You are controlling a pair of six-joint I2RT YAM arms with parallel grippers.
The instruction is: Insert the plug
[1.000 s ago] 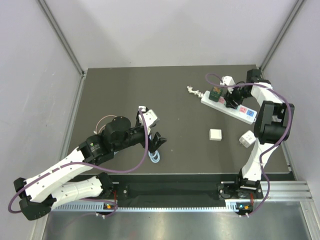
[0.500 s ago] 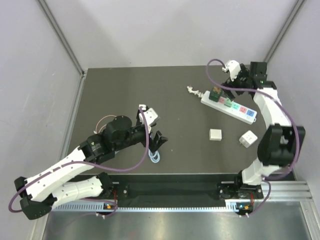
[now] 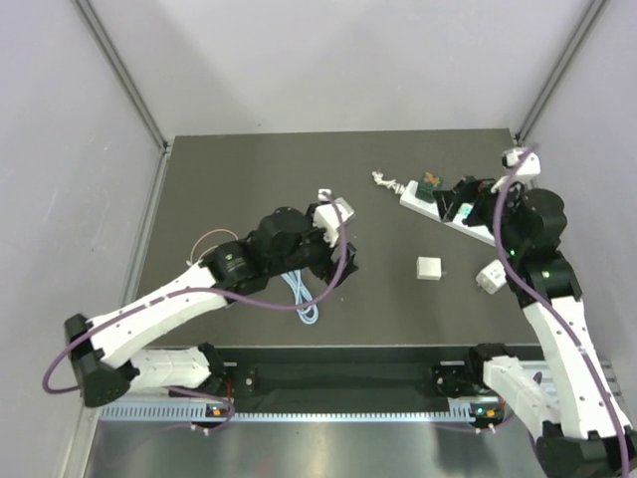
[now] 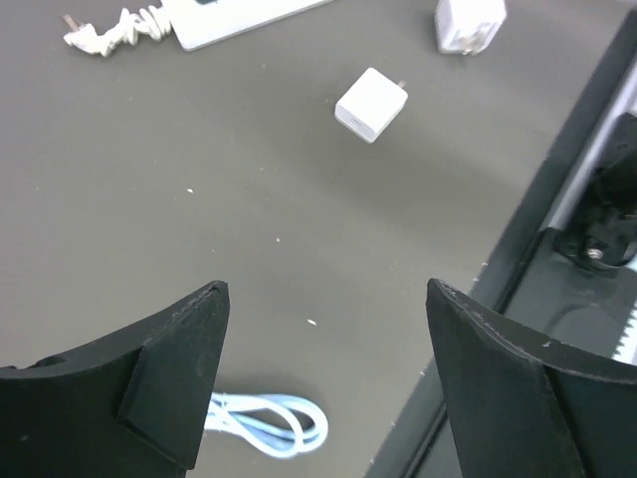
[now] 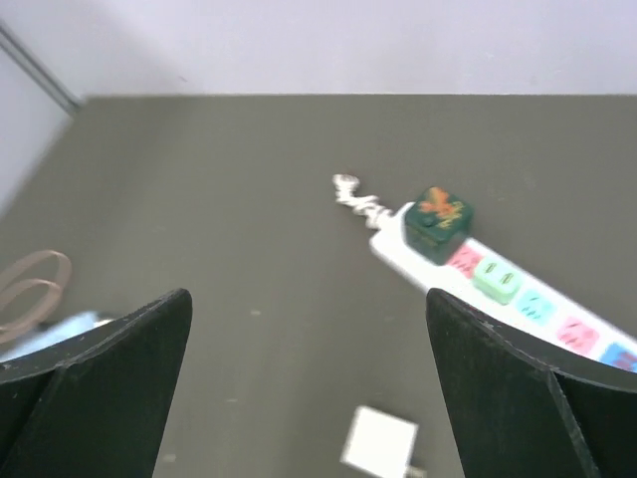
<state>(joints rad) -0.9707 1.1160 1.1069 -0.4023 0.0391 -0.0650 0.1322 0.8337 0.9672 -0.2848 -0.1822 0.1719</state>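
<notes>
We see a matt dark grey table top (image 3: 229, 189), faintly speckled. At two o'clock, the power strip (image 4: 239, 18) and the cube charger (image 4: 370, 104) are smooth white plastic. The left gripper (image 4: 326, 289) has matt black plastic fingers (image 4: 169, 368). At six o'clock lies a brushed metal sheet (image 3: 328, 453).

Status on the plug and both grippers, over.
Left gripper open, empty. Right gripper open, empty. Green plug sits on power strip end. White adapter loose nearby.
</notes>
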